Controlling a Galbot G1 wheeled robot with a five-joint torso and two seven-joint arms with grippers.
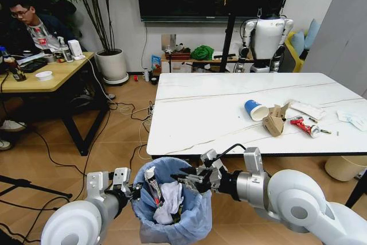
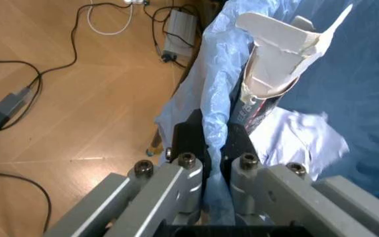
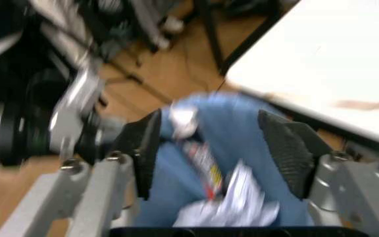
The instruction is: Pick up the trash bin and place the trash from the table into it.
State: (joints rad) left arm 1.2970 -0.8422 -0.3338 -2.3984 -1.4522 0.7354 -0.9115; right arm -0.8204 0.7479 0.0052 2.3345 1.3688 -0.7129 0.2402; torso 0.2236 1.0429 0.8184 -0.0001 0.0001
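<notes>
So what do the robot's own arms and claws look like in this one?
Both arms have rounded glossy white shells narrowing to silver-grey metal wrist sections. The left claw and right claw have grey metal linkages with dark bolts and black finger pads. A thin black cable loops above the right wrist.

— Where are the two arms, taking the trash bin (image 1: 172,210) as the mark?

— Both reach in low, one from each side. The left hand (image 1: 135,191) is at the bin's left rim, its fingers (image 2: 239,143) pinched together on the blue liner there.

— And the right?

— The right arm bends in from the bin's right, forearm about level. The right hand (image 1: 182,179) hangs over the bin's mouth with its pads (image 3: 288,148) spread wide, nothing between them.
</notes>
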